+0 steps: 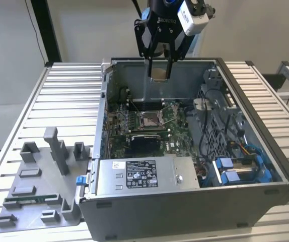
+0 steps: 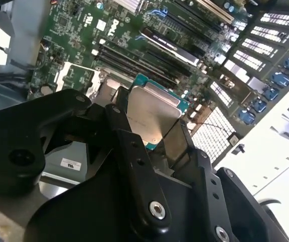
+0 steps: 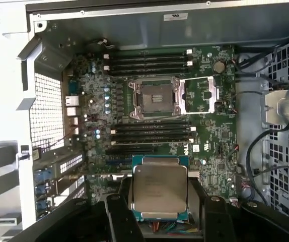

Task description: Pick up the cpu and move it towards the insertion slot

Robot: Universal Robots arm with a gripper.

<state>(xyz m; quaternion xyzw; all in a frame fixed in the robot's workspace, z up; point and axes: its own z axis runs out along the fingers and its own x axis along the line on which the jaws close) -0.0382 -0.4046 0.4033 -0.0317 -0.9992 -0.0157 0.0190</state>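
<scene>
My gripper (image 1: pixel 159 74) hangs above the far end of the open computer case, shut on the cpu (image 1: pixel 159 74). In both wrist views the cpu (image 3: pixel 159 188) (image 2: pixel 150 115) is a flat square chip with a pale silvery top and a thin green rim, pinched on two sides between the black fingers (image 3: pixel 118 214). The insertion slot (image 3: pixel 153 98) lies open on the green motherboard (image 3: pixel 220 136), a silver frame with a brownish centre and its load plate (image 3: pixel 200 95) flipped to one side. In the exterior view the insertion slot (image 1: pixel 149 119) sits below and nearer than the held cpu.
The case walls (image 1: pixel 200 179) surround the board, with a power supply box (image 1: pixel 143 175) at the near side, and cables and blue drive parts (image 1: pixel 240 169) at the exterior view's right. A grey plastic tray (image 1: pixel 39 191) holding a green memory stick (image 1: pixel 26 198) rests on the slatted table at the exterior view's left.
</scene>
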